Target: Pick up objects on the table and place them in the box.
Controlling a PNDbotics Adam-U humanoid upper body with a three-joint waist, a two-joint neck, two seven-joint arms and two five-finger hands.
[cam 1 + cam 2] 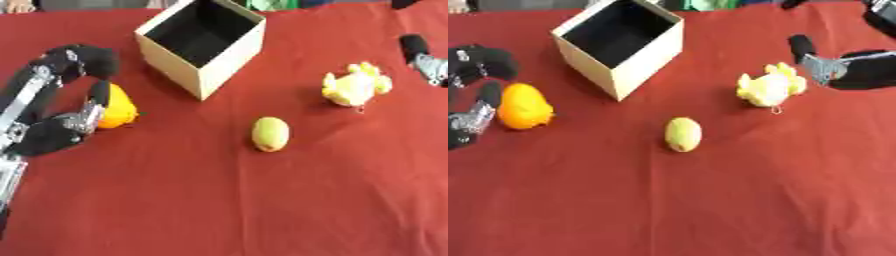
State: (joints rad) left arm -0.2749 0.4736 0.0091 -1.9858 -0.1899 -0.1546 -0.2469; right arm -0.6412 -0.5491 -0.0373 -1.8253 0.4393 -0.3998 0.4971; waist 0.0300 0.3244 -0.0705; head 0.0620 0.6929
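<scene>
Worktop: covered in a dark red cloth, carries every item listed here.
Box: cream cardboard cube, open at the top, dark inside, nothing visible in it; stands at the far middle of the worktop with one corner turned toward the camera.
Orange fruit: bright orange, rounded with a narrower top; lies left of the box and a little nearer the camera, apart from the box.
Left hand: black and silver, at the left edge, left of the box; it hovers by the orange fruit's left side.
Left fingers: spread apart near the fruit, one dark finger over its top left, the rest arching above and behind it; wide open, holding nothing.
Lemon: yellow-green, oval, lying on its side; alone in front of the box, nearer the camera, touching nothing.
Yellow toy: pale yellow, lumpy, soft-looking, with small points at the top; right of the box, well apart from it. What it is cannot be made out.
Right hand: black with a silver part, at the right edge, right of the box and just beside the yellow toy, not touching it.
Right fingers: one dark finger sticks up toward the toy; they look spread apart, holding nothing.
</scene>
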